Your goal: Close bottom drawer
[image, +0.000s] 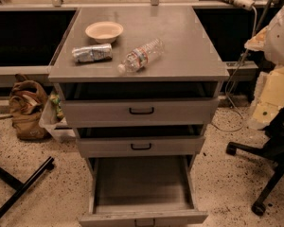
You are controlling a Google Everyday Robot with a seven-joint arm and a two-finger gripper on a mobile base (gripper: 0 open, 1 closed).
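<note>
The bottom drawer point(142, 183) of the grey metal cabinet point(180, 60) is pulled far out toward me. Its long empty tray shows, with its low front panel point(109, 218) and small dark handle point(145, 222) at the lower edge of the view. The middle drawer point(180, 145) and the top drawer point(180, 110), each with a black loop handle, stand slightly open. A blurred white part of my arm point(283, 30) shows at the right edge, far from the drawers. My gripper is in view there too.
On the cabinet top lie a beige bowl point(104, 31), a silver can point(92, 53) and a plastic water bottle point(141, 55) on its side. A tan backpack point(26, 109) and black stand legs point(21, 188) are on the left. An office chair base point(267, 162) is on the right.
</note>
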